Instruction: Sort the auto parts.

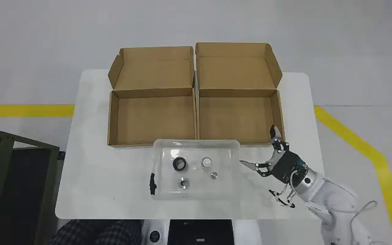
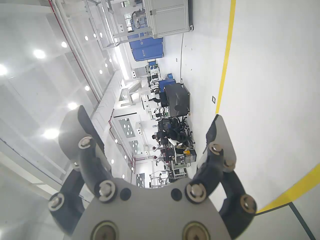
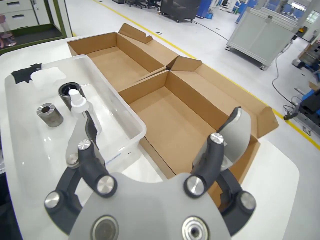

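The right gripper (image 1: 257, 147), fingers spread and holding nothing, hovers at 3 o'clock of the clear bin (image 1: 160, 150). The bin contains a black bearing (image 1: 179, 164), a white-capped part (image 1: 207, 162) and steel bushings (image 1: 214, 175). The left gripper (image 2: 148, 112) is likewise spread and holds nothing.

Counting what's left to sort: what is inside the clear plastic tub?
Four parts: a black ring-shaped bearing, a white-capped plastic bottle, a steel cylinder and a smaller steel piece. The clear plastic tub is open-topped, so nothing covers them; their undersides are hidden.
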